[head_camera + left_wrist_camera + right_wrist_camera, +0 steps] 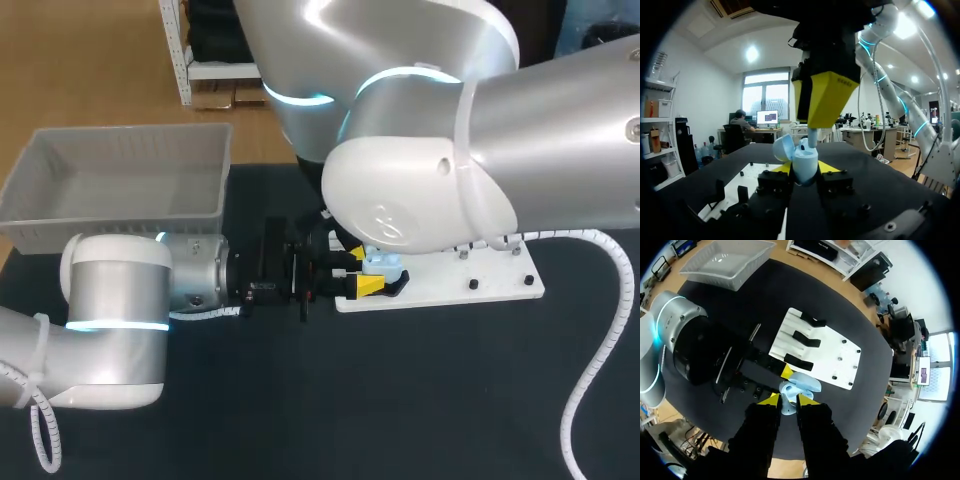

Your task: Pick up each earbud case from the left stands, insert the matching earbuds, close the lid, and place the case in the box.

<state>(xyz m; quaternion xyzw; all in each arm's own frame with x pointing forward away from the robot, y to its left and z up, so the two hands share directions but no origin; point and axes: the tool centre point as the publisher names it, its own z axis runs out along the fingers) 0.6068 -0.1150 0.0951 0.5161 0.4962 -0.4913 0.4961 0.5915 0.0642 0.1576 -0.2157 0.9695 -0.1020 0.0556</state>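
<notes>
While left gripper [805, 171] clamps earbud case [804, 159] upright, lid open, right gripper [788, 399] pinches earbud [812, 136] above.

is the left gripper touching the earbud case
Touching. The left wrist view shows the earbud case clamped between the yellow tips of the left gripper, both against its sides; the right gripper holds an earbud over it.

No writing, label or number is legible in any of the views.
</notes>
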